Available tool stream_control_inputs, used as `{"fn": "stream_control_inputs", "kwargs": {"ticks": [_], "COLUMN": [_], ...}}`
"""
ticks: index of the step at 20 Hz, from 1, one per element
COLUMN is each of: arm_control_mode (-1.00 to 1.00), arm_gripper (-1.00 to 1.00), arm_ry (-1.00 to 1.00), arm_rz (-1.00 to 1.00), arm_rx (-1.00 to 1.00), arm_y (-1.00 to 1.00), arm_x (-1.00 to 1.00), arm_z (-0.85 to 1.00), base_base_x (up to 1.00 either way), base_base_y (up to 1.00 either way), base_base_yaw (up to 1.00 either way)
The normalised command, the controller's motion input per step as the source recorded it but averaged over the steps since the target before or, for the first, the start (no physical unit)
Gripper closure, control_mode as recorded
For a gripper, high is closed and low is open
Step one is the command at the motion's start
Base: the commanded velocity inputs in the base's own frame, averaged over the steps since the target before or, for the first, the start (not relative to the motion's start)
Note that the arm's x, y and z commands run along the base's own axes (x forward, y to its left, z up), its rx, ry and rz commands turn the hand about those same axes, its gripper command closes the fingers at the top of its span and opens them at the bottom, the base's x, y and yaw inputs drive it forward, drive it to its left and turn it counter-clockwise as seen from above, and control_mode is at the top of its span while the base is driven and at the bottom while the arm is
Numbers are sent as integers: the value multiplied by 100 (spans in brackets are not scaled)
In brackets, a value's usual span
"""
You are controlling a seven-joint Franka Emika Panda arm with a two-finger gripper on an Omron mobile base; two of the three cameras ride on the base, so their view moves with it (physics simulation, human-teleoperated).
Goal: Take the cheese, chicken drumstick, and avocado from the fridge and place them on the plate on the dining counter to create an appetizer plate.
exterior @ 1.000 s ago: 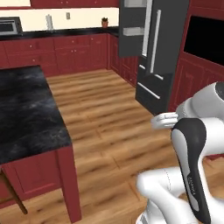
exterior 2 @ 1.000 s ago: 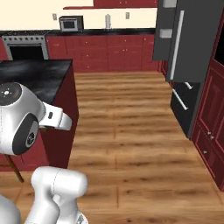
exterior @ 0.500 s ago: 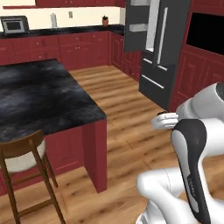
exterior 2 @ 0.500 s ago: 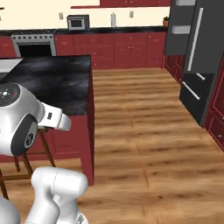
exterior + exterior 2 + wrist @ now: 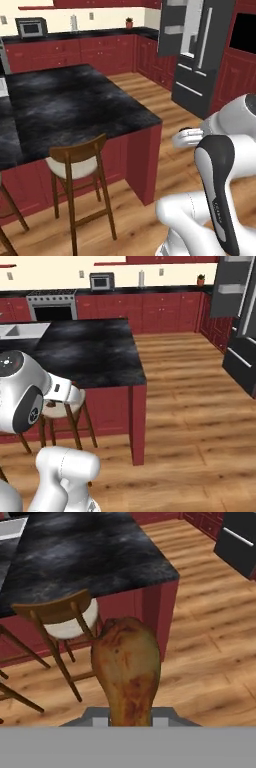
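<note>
Chicken drumstick (image 5: pixel 127 668) sits pinched in the gripper (image 5: pixel 130 719), meaty end pointing away from it, while the dining counter (image 5: pixel 75 107) ahead and below, with its wooden chair (image 5: pixel 60 619), is more fully in view than before and the fridge (image 5: pixel 200 45) has slid aside.

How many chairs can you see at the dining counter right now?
2: one full chair with a cream seat at the dining counter's near edge, and part of a second chair at the left base view's left edge. More may be hidden.
</note>
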Motion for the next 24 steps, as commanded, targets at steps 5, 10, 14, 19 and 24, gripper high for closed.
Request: {"fn": "stream_control_inputs", "kwargs": {"ticks": [5, 10, 14, 19, 24], "arm_control_mode": [100, 100, 100, 100, 100], "arm_gripper": [100, 100, 100, 100, 100], "arm_ry": [0, 0, 0, 0, 0], "arm_rz": [0, 0, 0, 0, 0], "arm_rx": [0, 0, 0, 0, 0], "arm_y": [0, 0, 0, 0, 0], "arm_x": [0, 0, 0, 0, 0], "arm_z": [0, 0, 0, 0, 0], "base_base_x": [-19, -11, -1, 10, 75], "base_base_y": [100, 100, 100, 100, 100], "base_base_yaw": [0, 0, 0, 0, 3]}}
